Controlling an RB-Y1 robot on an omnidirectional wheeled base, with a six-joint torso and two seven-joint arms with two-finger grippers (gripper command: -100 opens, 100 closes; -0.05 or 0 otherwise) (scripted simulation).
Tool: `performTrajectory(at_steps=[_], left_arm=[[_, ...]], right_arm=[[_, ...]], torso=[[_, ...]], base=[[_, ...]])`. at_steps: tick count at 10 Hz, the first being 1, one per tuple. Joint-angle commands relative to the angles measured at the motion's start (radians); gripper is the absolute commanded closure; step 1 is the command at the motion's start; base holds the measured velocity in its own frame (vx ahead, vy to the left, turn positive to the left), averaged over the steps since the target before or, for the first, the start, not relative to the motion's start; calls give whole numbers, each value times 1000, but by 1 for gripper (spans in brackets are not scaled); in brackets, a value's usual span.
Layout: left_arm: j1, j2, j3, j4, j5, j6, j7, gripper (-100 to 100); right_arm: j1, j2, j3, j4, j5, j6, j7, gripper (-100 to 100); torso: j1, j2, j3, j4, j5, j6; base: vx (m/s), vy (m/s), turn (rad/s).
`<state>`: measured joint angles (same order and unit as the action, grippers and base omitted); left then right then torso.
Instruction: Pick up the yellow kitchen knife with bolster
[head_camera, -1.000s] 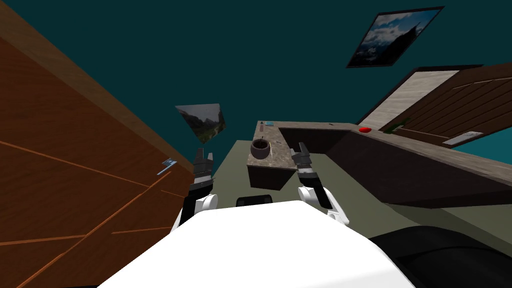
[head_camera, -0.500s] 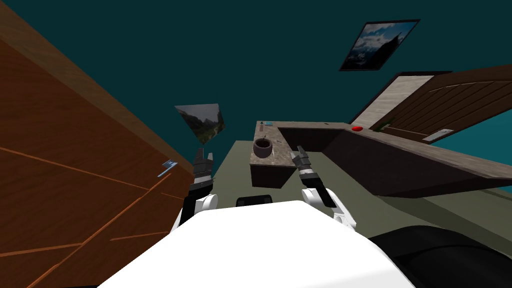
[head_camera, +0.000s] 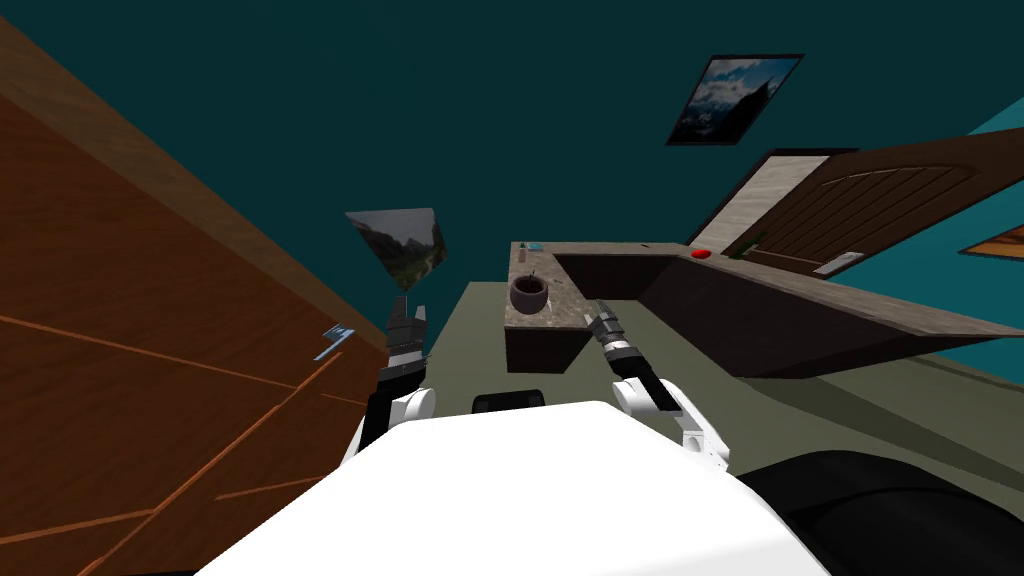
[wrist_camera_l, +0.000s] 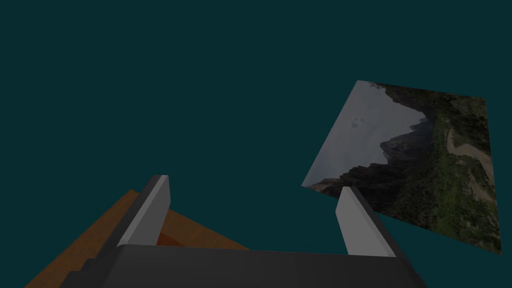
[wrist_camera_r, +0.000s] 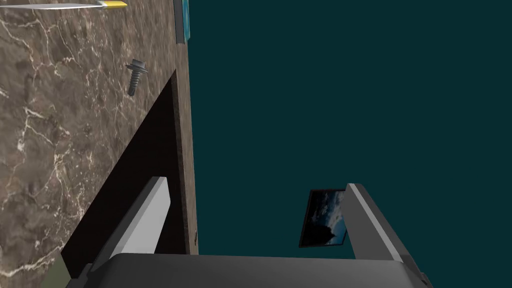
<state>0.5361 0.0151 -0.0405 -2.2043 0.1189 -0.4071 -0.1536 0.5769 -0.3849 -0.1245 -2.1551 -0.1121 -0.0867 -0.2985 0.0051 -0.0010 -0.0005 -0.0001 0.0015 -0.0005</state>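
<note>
Right gripper (wrist_camera_r: 255, 184): fingers apart, empty, at edge of marbled brown surface (wrist_camera_r: 55, 160). Yellow-handled knife (wrist_camera_r: 65, 5) lies flat on surface, well beyond gripper. Grey bolt (wrist_camera_r: 135, 76) lies partway between. Dark bowl (head_camera: 528, 293) stands on surface's near end. Left gripper (head_camera: 407, 318): fingers apart, beside wooden panel (head_camera: 150, 300).

Dark bowl (head_camera: 528, 293) and grey screw (wrist_camera_r: 135, 76) on the brown marbled counter (head_camera: 556, 316)

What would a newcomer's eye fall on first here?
The brown marble counter ahead, with a dark bowl on it, near the open right claw. In the right wrist view a yellow-handled knife lies on that counter, beyond a grey bolt.
</note>
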Motion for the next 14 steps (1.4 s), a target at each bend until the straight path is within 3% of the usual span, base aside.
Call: performTrajectory(at_steps=[1, 2, 3, 5, 8, 10, 11, 13, 14], left_arm=[[0, 0, 0, 0, 0, 0, 0, 0], [0, 0, 0, 0, 0, 0, 0, 0], [0, 0, 0, 0, 0, 0, 0, 0], [0, 0, 0, 0, 0, 0, 0, 0], [0, 0, 0, 0, 0, 0, 0, 0], [0, 0, 0, 0, 0, 0, 0, 0], [0, 0, 0, 0, 0, 0, 0, 0], [0, 0, 0, 0, 0, 0, 0, 0], [0, 0, 0, 0, 0, 0, 0, 0]], right_arm=[[14, -40, -14, 20, -26, 50, -18, -100], [14, -40, -14, 20, -26, 79, -18, -100], [28, -81, -31, 41, -55, 112, -38, -100], [28, -81, -31, 41, -55, 150, -38, -100], [57, -162, -70, 86, -118, 248, -80, -100], [57, -162, -70, 86, -118, 298, -80, -100], [71, -200, -92, 111, -152, 332, -102, -100], [71, -200, -92, 111, -152, 374, -102, -100], [85, -238, -114, 136, -188, 408, -124, -100]], torso=[[0, 0, 0, 0, 0, 0], [2, 0, 0, 0, 0, 1], [2, 0, 0, 0, 0, 0], [3, -1, -1, 0, 1, 0], [2, -2, -1, 0, 0, 0], [4, -4, -2, -1, 1, 0], [0, -3, -2, -1, 0, 0], [2, -3, -2, -1, 0, 0], [-1, -2, -1, -1, 0, 0]], base=[[2, 108, -114], [-2, 112, -91], [-1, 130, -126], [7, 93, -32], [26, 121, -99], [31, 98, -35], [28, 85, -87], [17, 88, -38], [47, 97, -74]])
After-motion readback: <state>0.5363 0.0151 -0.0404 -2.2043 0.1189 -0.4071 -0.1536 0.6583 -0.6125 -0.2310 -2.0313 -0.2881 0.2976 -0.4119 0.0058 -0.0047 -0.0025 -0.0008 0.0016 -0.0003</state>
